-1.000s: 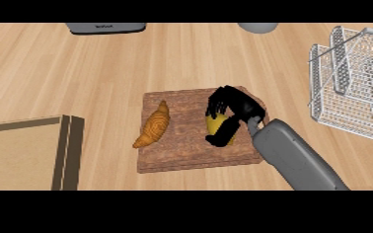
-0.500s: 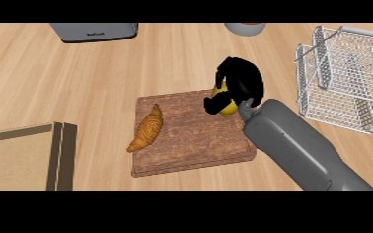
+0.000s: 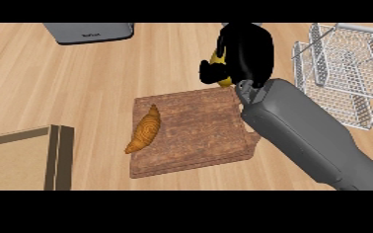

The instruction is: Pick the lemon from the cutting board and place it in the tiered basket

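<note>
My right hand (image 3: 246, 53) is shut on the yellow lemon (image 3: 219, 62), of which only a sliver shows under the curled fingers. It hangs above the counter just beyond the far right corner of the wooden cutting board (image 3: 197, 133). The wire tiered basket (image 3: 336, 71) stands to the right of the hand, a short gap away. My left hand does not show.
A croissant (image 3: 145, 130) lies on the left side of the board. A grey appliance (image 3: 90, 31) sits at the back left. A wooden box (image 3: 33, 158) fills the lower left corner. My grey right forearm (image 3: 302, 133) crosses the board's right edge.
My right hand has lifted the lemon off the board and carried it away from me and to the right, toward the basket. The croissant has stayed put.
</note>
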Robot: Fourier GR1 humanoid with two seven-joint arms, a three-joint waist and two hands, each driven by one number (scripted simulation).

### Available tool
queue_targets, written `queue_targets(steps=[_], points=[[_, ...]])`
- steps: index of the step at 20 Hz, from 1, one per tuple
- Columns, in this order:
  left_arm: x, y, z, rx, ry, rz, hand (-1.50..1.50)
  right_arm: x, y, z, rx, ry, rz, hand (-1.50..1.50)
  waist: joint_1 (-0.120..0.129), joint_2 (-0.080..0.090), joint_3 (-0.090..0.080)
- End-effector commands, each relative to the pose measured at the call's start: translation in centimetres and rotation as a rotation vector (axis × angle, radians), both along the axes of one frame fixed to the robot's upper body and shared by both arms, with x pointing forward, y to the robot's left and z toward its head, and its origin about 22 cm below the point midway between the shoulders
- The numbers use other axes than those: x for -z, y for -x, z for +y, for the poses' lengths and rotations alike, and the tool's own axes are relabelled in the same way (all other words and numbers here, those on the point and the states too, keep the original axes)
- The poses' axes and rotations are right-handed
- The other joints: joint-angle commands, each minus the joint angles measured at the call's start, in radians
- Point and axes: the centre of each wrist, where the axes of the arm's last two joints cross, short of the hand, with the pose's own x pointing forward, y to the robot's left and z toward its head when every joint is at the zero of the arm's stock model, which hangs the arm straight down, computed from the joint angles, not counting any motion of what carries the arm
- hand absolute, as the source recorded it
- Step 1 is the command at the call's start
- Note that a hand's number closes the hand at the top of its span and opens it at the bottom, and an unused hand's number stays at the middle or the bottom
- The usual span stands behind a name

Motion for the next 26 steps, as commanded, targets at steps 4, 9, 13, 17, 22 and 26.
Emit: queue_targets(steps=[4, 9, 13, 17, 22, 26], points=[[-2.5, -8.4, -1.3, 0.078, -0.025, -0.394, 0.00, -4.7, 0.1, -1.0, 0.164, -0.085, -0.114, 1.50, -0.019, 0.019, -0.010], [-2.7, -9.3, -1.2, 0.089, -0.016, -0.413, 0.00, -5.6, -0.3, -3.5, 0.200, -0.076, -0.190, 1.50, -0.006, 0.034, -0.009], [-2.4, -9.4, -1.9, 0.113, -0.004, -0.426, 0.00, -5.2, -1.6, -7.1, 0.269, -0.024, -0.194, 1.50, 0.022, 0.045, -0.007], [-2.4, -10.1, -1.8, 0.134, -0.001, -0.431, 0.00, -6.1, -2.2, -9.6, 0.288, -0.027, -0.236, 1.50, 0.032, 0.050, -0.007], [-2.2, -10.5, -2.7, 0.162, 0.003, -0.449, 0.00, -9.2, -2.9, -12.3, 0.269, -0.256, -0.331, 1.50, 0.063, 0.059, -0.005], [-2.2, -10.4, -2.9, 0.162, 0.004, -0.452, 0.00, -8.1, -3.3, -15.4, 0.281, -0.256, -0.328, 1.50, 0.068, 0.060, -0.003]])
